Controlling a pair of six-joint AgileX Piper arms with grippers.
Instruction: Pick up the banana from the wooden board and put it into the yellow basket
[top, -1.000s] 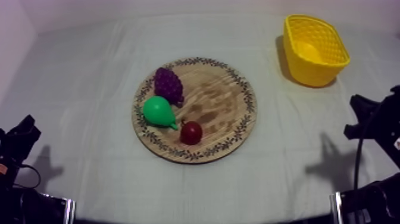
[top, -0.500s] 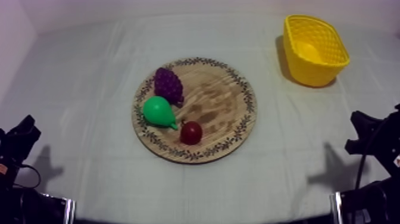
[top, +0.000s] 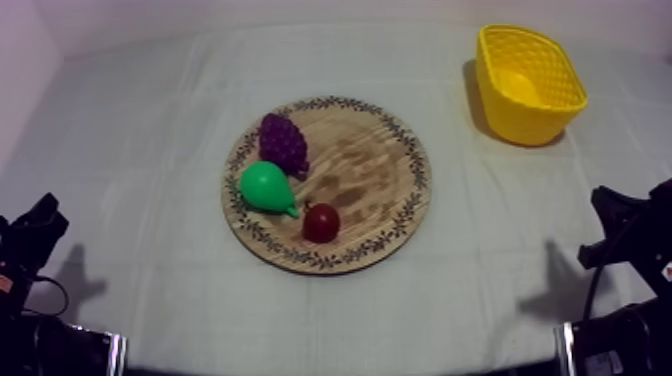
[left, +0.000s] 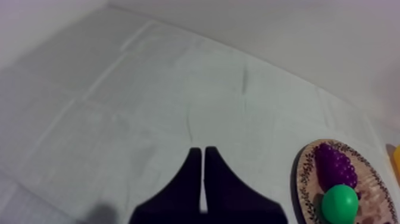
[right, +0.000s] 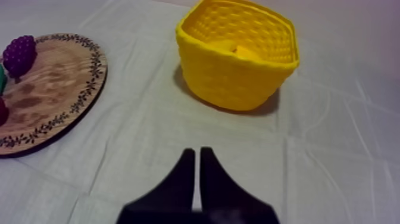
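The banana (top: 517, 86) lies inside the yellow basket (top: 545, 104) at the far right; over the basket's rim it shows as a yellow-orange curve (right: 245, 52). On the round wooden board (top: 375, 180) at the table's middle lie a bunch of grapes (top: 283, 141), a green pear (top: 266, 187) and a small red fruit (top: 321, 222). My right gripper (right: 194, 152) is shut on nothing, a narrow wedge over bare cloth short of the basket (right: 238, 77). My left gripper (left: 199, 152) is shut too, over cloth left of the board (left: 306, 179). Both arms sit low at the table's near corners.
The grey-white cloth (top: 150, 130) runs bare between board and basket. The grapes (left: 334, 165) and pear (left: 340, 204) lie on the board's left half. A pale wall bounds the far edge and the left side.
My right arm has drawn back a little toward the table's near right edge, and its shadow has followed. The left arm, the fruit and the basket have not moved.
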